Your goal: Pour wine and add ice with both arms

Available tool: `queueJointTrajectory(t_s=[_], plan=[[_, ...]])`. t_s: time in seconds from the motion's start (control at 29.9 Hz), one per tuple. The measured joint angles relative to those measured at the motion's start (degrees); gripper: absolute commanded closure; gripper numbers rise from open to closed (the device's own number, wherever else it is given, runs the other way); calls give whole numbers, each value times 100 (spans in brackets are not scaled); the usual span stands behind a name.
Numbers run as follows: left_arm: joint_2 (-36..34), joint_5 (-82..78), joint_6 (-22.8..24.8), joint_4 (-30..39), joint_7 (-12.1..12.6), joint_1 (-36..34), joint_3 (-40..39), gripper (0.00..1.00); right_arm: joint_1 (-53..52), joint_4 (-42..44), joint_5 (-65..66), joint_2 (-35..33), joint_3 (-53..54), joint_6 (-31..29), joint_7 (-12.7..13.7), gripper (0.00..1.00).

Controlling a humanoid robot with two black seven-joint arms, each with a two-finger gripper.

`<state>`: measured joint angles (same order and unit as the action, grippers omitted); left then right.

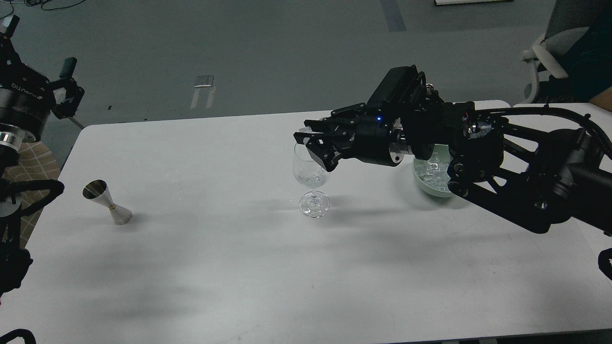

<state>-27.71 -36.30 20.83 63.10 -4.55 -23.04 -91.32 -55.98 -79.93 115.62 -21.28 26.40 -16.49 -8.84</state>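
A clear wine glass [311, 177] stands upright mid-table, with a little clear glossy content low in its bowl. My right gripper [306, 132] hovers just above the glass's rim, pointing left. Its fingers are nearly closed on a small pale piece that looks like an ice cube. The ice [432, 173] is heaped in a pale green bowl [424, 187] to the right of the glass, partly hidden by my right arm. My left gripper [71, 83] is raised off the table's far left corner, fingers apart and empty.
A steel double-cone jigger [108, 203] stands on the left of the white table [215, 267]. My right arm [516, 181] stretches high over the table's right side. An office chair [554, 52] stands beyond the far right corner.
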Motion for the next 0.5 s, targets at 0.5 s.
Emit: queueJointTrajectory(t_s=[0.5], plan=[[2,0,0,0,0,-16,0,2,59,143,299,131,-21,-159,6,91]])
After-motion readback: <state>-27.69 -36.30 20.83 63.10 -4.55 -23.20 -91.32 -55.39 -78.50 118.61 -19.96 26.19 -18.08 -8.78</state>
